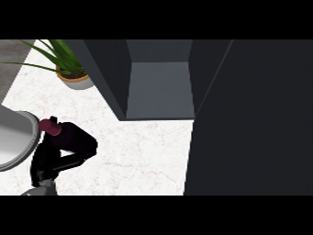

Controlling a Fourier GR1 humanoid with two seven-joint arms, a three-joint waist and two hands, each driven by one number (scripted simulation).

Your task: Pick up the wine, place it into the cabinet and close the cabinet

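**Carefully now: wine in hand, cabinet open**

Grasps the wine [49,125] in the left hand [69,149], black fingers [52,166] curled round the dark body, only the maroon neck poking out. Sits over the left part of the worktop [145,151], well apart from the cabinet [159,87]. Shows no right hand.

Risks, by judgement:
- Could knock the bottle against the cabinet's near left wall on the way in, given the narrow opening.
- Could let it tip over if set down at a slant.
- Could brush the open door [260,119], tall and dark at the right, with the grey forearm [3,137].

Offers a pale, marbled, flat surface. Has a potted plant [60,59] at the far left, likely off the path.
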